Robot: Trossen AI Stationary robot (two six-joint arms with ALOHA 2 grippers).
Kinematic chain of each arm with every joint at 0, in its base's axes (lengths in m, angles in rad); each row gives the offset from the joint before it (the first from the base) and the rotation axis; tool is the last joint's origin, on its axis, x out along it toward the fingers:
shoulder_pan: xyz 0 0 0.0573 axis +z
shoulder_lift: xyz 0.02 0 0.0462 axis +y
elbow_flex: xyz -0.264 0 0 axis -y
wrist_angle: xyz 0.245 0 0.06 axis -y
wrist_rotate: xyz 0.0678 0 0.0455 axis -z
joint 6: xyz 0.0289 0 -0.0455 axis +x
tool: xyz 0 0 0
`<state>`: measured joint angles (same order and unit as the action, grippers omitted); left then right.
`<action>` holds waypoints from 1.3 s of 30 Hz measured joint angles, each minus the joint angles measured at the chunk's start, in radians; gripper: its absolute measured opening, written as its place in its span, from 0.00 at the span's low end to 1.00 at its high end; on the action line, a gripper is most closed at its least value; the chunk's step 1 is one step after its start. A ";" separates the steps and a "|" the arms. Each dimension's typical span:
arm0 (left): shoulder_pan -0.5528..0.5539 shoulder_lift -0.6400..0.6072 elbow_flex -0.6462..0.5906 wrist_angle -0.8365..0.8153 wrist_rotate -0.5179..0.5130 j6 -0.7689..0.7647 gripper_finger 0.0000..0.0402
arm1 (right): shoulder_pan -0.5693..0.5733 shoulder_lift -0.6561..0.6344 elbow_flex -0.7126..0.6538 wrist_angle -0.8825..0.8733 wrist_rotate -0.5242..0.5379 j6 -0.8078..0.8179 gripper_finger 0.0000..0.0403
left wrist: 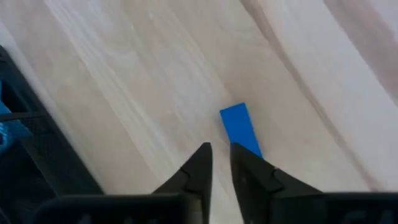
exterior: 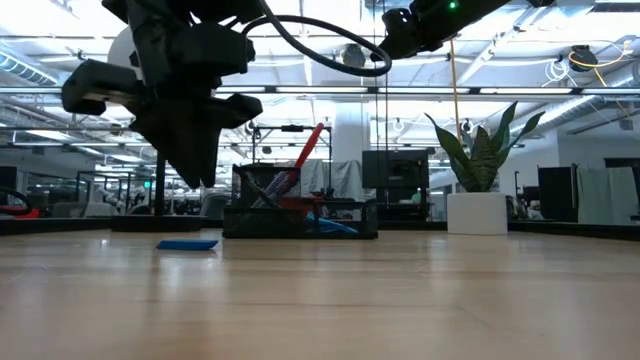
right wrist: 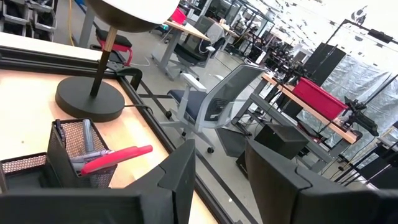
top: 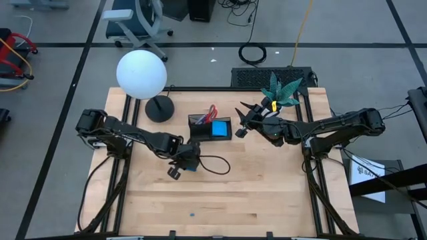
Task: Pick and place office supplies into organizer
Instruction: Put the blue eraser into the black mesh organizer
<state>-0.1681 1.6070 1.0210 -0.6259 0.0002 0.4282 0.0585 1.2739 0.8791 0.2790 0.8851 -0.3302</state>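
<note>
Hovering above one small blue eraser (left wrist: 240, 128) on the bare wood, the left gripper (left wrist: 217, 155) shows a narrow gap between its fingers, holding nothing. One organizer (top: 210, 127) holds one scissors (right wrist: 116, 158), one blue note pad (top: 219, 128) and pens too bunched to count. The right gripper (right wrist: 220, 163) waits beside the organizer, fingers apart and empty.

Wooden table (top: 267, 193) carries organizer (top: 210, 128), lamp base (top: 159, 109), blue eraser (left wrist: 239, 127), plant (top: 283, 91).
</note>
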 joint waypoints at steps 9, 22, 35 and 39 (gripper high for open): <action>0.000 0.008 0.001 0.015 0.000 -0.129 0.41 | 0.000 0.000 0.000 0.000 0.000 0.000 0.33; 0.001 0.165 0.000 0.044 0.063 -0.214 0.47 | 0.000 -0.001 0.001 -0.002 0.000 0.004 0.33; 0.006 0.233 0.006 0.042 0.097 -0.274 0.40 | 0.000 -0.001 0.000 -0.001 -0.001 0.004 0.33; 0.006 0.234 0.005 0.033 0.096 -0.300 0.36 | 0.000 0.000 0.000 -0.001 -0.001 0.004 0.33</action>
<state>-0.1623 1.8408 1.0264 -0.5929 0.0963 0.1283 0.0586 1.2736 0.8795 0.2783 0.8841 -0.3264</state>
